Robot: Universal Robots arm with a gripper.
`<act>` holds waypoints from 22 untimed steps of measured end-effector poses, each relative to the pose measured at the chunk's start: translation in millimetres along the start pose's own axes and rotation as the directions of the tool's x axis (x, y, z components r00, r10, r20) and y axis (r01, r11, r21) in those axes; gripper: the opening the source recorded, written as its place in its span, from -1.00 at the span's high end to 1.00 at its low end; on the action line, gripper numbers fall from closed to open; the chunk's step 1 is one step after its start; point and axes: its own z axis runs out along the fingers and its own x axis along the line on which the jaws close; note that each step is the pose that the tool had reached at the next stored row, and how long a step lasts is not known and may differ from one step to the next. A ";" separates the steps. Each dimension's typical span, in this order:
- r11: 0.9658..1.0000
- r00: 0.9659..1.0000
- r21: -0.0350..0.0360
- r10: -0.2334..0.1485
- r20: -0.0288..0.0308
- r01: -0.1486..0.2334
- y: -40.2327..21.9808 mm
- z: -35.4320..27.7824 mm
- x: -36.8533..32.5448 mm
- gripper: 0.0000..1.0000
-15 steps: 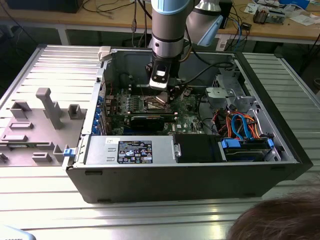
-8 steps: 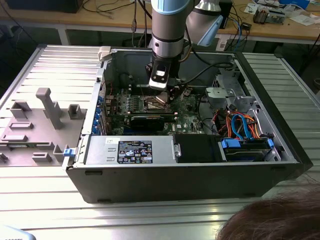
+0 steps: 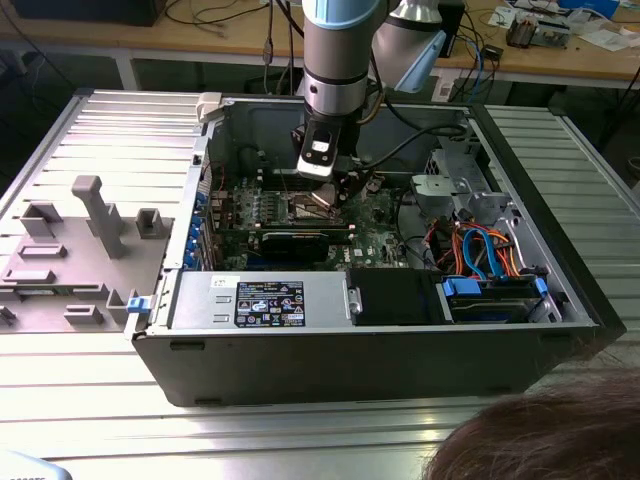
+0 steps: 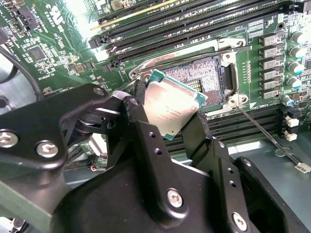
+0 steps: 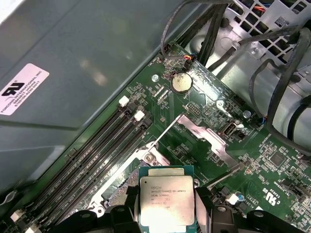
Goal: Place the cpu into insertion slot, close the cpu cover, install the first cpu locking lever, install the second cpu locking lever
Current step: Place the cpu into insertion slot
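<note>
Right now my gripper (image 4: 167,116) pinches the cpu (image 4: 172,99) by its edges, over the open insertion slot (image 4: 206,73) in the second wrist view. The exterior view shows the computer case (image 3: 300,355) around me.

The bench (image 3: 330,440) is a broad surface of pale grey ribbed metal slats running across the exterior view. A dark computer case (image 3: 350,365) lies on its side near the middle, its open face turned upward and one long wall toward the camera. Just beside the case, on the exterior view's left, a flat grey moulded fixture (image 3: 50,285) rests on the slats. Several low blocks and one taller upright post (image 3: 100,215) rise from it. The slats continue past the case on the exterior view's right.
</note>
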 end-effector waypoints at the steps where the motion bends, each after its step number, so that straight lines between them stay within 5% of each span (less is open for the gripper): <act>1: 1.000 1.000 0.000 0.002 0.000 -0.002 0.0 0.0 0.0 -0.09; 22: 0.999 0.999 -0.001 0.038 0.003 -0.038 0.0 0.1 0.0 -0.09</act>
